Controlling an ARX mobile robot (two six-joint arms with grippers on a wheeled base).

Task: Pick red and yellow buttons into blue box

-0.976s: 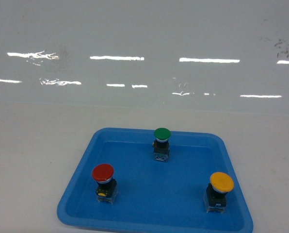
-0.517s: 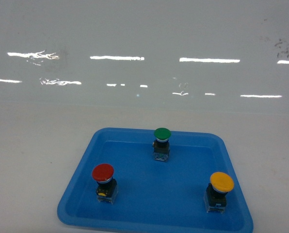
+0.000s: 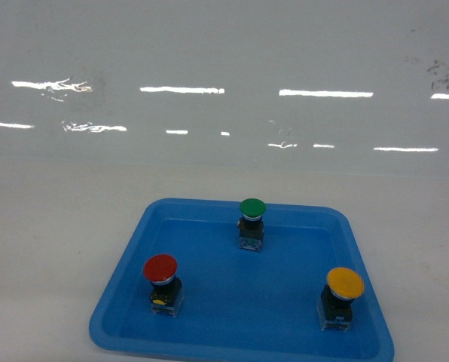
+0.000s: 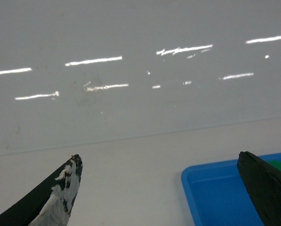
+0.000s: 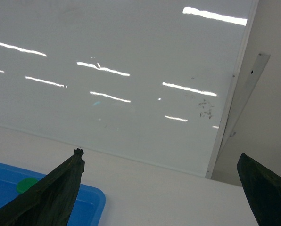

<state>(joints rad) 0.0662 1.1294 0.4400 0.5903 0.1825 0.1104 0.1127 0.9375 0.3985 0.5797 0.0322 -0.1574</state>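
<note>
The red button (image 3: 160, 270) stands at the front left of a shallow blue tray (image 3: 134, 241), and the yellow button (image 3: 345, 284) at its front right. Both are upright on black and clear bases. The blue box is out of view. Neither gripper appears in the head view. In the left wrist view my left gripper (image 4: 159, 157) is open over the white table, left of the tray's corner (image 4: 211, 188), holding nothing. In the right wrist view my right gripper (image 5: 160, 155) is open above the table, right of the tray's corner (image 5: 91, 202), holding nothing.
A green button (image 3: 251, 209) stands at the back middle of the tray; its cap also peeks out in the right wrist view (image 5: 26, 184). A glossy white wall (image 3: 224, 83) rises behind the white table (image 3: 51, 226). A white frame edge (image 5: 235, 94) runs down the wall at right.
</note>
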